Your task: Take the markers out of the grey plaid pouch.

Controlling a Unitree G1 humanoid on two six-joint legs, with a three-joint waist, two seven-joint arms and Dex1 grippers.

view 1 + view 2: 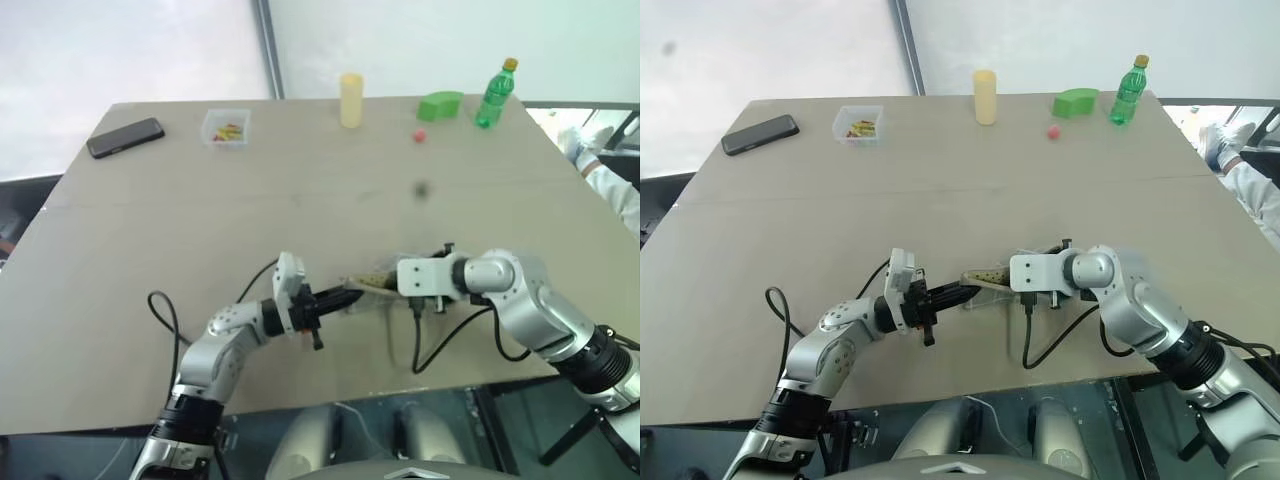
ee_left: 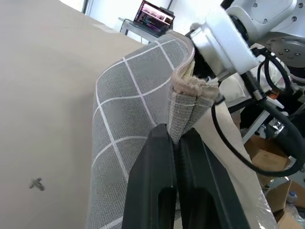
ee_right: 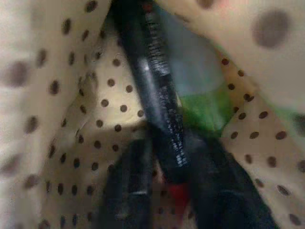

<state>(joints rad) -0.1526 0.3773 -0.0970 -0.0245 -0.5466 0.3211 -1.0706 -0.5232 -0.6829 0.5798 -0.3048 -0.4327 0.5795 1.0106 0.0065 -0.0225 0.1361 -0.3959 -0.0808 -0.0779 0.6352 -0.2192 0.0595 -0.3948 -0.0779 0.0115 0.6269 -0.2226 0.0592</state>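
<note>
Grey plaid pouch (image 2: 138, 124) pinched by left hand (image 2: 175, 143); right hand (image 3: 167, 186) inside, fingers straddling black marker (image 3: 159, 100).

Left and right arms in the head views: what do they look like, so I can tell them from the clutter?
Both arms are silver-grey metal with black joint rings. The left gripper has two black fingers behind a white wrist block; the right gripper sits behind a white boxy mount. A loose black cable loops from each wrist.
</note>
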